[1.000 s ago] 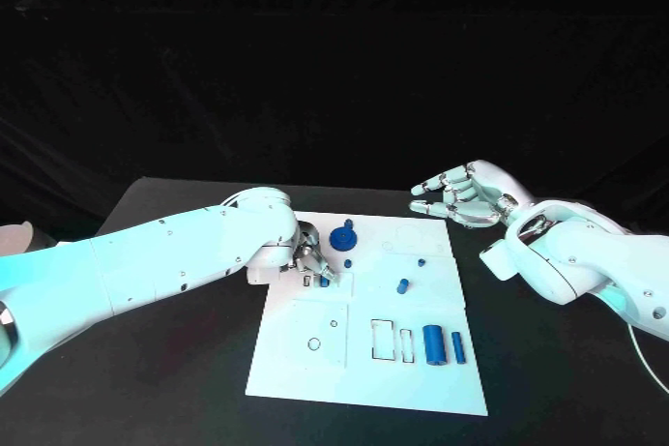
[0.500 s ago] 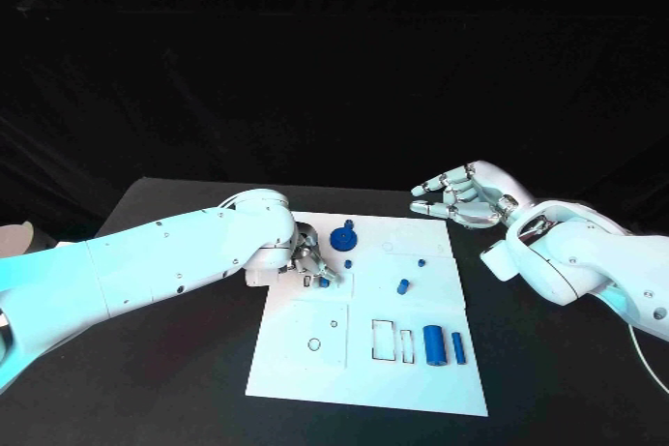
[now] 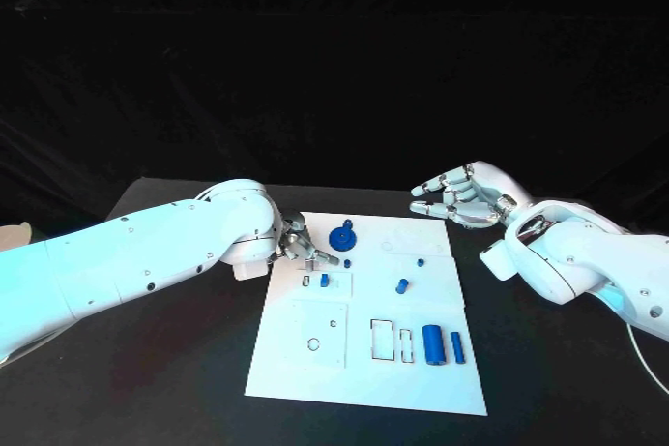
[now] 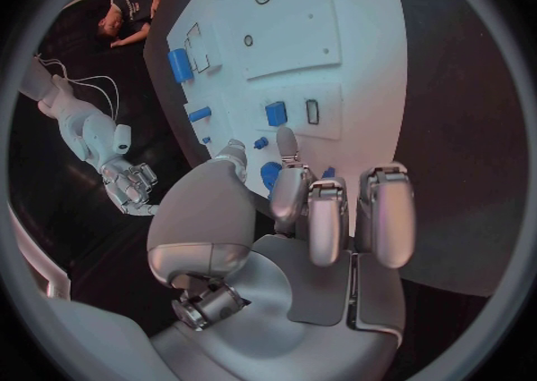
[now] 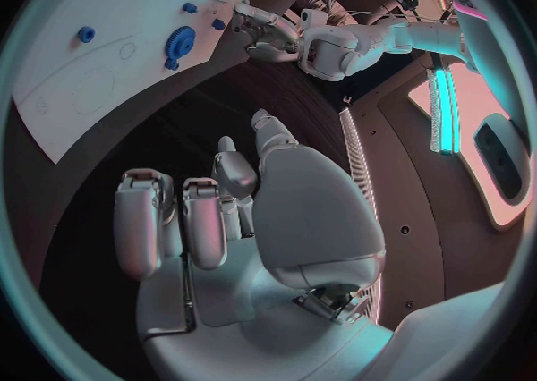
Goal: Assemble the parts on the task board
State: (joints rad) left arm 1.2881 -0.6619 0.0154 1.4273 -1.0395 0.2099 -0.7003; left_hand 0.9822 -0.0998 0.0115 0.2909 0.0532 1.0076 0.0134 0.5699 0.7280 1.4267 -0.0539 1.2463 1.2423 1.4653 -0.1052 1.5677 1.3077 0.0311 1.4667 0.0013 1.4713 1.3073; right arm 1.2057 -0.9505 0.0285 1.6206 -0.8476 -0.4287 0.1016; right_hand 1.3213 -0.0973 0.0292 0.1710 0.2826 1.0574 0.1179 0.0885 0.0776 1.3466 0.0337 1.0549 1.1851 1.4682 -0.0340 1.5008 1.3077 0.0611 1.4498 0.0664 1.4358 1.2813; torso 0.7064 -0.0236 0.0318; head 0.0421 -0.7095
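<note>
A white task board lies mid-worktop with blue parts on it; the left hand, empty with fingers loosely spread, hovers beside a small seated part, while the right hand waits raised, empty, fingers apart.

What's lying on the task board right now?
On the task board lie a blue gear, a small square block, a short peg and two cylinders. The left hand covers its far-left edge.
</note>
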